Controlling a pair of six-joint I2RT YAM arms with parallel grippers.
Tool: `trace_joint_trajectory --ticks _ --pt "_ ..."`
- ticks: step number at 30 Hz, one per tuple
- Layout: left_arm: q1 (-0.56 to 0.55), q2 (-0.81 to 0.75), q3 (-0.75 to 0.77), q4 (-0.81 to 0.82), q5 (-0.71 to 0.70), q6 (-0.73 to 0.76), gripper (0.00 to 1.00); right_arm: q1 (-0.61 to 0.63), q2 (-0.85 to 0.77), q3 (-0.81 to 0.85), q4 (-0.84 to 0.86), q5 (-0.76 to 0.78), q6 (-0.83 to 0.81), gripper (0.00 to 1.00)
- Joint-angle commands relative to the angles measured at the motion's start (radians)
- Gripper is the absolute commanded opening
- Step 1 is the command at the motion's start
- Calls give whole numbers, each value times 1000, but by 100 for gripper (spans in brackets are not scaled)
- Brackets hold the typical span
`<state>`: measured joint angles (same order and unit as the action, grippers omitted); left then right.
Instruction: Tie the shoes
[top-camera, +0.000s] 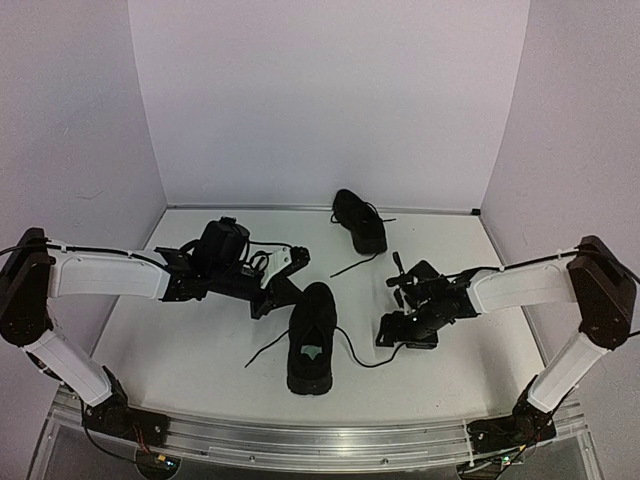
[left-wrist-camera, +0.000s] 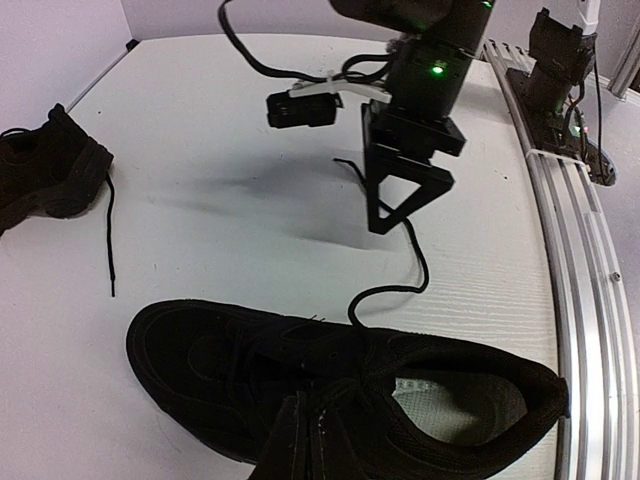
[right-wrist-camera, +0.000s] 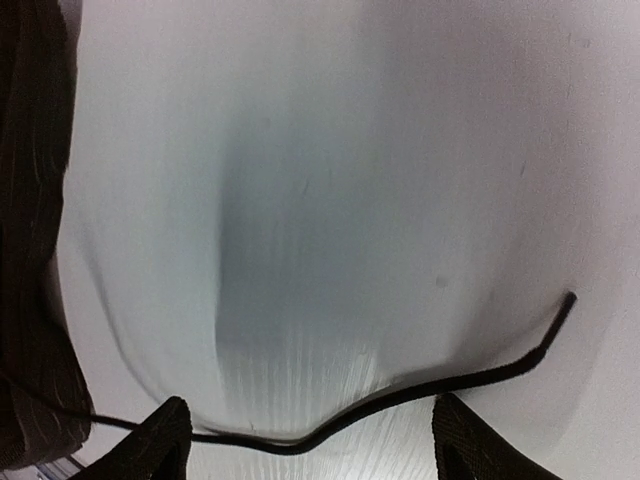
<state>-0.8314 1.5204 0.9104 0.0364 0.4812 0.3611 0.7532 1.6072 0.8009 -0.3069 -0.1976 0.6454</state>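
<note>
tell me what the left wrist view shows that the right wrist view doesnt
Only left wrist: the far shoe, the opening of the near shoe, the right gripper seen from outside, and the rail. Only right wrist: a look down between its own open fingers, with the lace crossing under the gap. Both: the near shoe's side, that lace and the table.

White arm links, black joints, thin black cables, seemingly green light
</note>
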Motion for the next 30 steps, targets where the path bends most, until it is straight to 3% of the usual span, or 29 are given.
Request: trace_joint_trajectory --ticks 1,12,19,30 --pt "-3 1 29 56 23 -9 0 -35 77 81 -2 20 -79 77" --pt "-3 -2 13 69 13 -14 0 -22 49 95 -44 97 -8 53" --pt "-3 6 13 67 12 -8 0 95 45 91 -76 225 94 52" --pt "-3 12 9 61 6 7 0 103 69 64 -103 328 158 53"
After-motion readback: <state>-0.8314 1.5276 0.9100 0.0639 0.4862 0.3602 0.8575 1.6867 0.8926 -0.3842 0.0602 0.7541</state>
